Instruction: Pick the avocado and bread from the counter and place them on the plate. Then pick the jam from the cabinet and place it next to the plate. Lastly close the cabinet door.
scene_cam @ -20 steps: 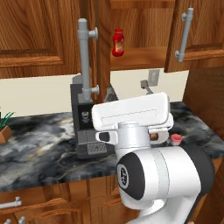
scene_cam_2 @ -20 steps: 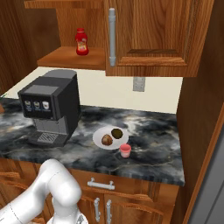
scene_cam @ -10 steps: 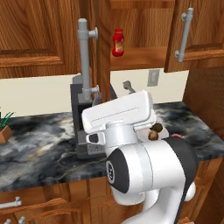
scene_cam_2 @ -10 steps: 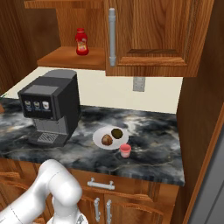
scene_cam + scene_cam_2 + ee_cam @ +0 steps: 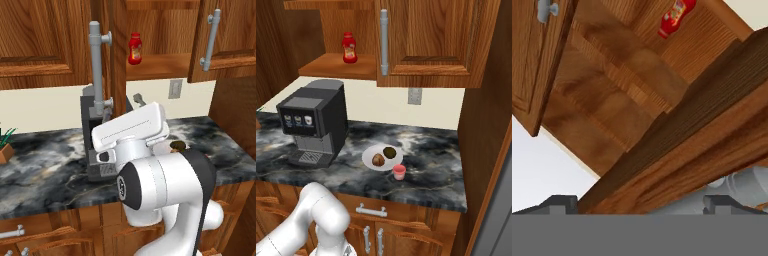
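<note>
A white plate (image 5: 368, 156) on the dark marble counter (image 5: 431, 150) carries the brown bread (image 5: 378, 160) and the dark avocado (image 5: 389, 152). The pink jam (image 5: 399, 172) stands on the counter, touching or just off the plate's right rim. The cabinet door (image 5: 431, 35) hangs open, and its grey bar handle (image 5: 95, 65) is seen from the side. My gripper (image 5: 641, 204) is open and empty, pointing up at the door's edge (image 5: 677, 150), with the handle (image 5: 747, 180) close by. One finger (image 5: 139, 99) shows above the white hand.
A red labelled bottle (image 5: 348, 48) stands on the open cabinet's shelf (image 5: 336, 65). A black coffee machine (image 5: 313, 120) sits left of the plate. A potted plant (image 5: 4, 142) is at the counter's far left, and a tall wooden panel (image 5: 481, 125) closes the right side.
The hand has swung left toward the open door, and the arm's elbow has come closer to the left camera, covering the jam there. The jaws stayed open. Plate, food and jam have not moved.
</note>
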Motion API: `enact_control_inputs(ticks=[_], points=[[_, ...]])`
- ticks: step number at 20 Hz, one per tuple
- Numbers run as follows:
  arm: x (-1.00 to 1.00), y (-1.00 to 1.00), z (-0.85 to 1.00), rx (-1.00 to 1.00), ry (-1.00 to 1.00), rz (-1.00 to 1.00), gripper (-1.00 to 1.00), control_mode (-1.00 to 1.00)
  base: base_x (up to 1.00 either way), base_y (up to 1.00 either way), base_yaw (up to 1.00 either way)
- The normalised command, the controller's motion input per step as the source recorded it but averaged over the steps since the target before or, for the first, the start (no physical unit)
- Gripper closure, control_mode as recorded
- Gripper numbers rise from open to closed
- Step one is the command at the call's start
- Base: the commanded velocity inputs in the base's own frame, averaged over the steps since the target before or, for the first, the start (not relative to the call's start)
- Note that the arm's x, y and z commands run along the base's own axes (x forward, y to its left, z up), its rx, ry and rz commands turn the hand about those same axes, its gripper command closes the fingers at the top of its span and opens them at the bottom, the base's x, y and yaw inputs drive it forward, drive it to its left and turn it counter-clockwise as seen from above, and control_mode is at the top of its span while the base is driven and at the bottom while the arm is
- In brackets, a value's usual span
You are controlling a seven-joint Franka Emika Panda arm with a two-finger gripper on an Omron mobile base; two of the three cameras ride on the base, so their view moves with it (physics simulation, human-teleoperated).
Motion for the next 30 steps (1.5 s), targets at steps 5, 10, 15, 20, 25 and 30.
enact_control_inputs(ticks=[5,10,15,20,25,30], points=[[-0.15,0.04,0.00,0.02,0.17,-0.10,-1.00,-1.00,0.00,0.00,0.00],[-0.02,0.00,0.00,0.03,0.14,-0.12,-1.00,-1.00,0.00,0.00,0.00],[0.00,-0.02,0.00,0.08,0.16,-0.15,-1.00,-1.00,0.00,0.00,0.00],[0.00,-0.29,0.01,0.18,0.21,-0.18,-1.00,-1.00,0.00,0.00,0.00],[0.03,-0.47,0.07,0.24,0.22,-0.16,-1.00,-1.00,0.00,0.00,0.00],[0.19,-0.34,0.11,0.23,0.25,-0.16,-1.00,-1.00,0.00,0.00,0.00]])
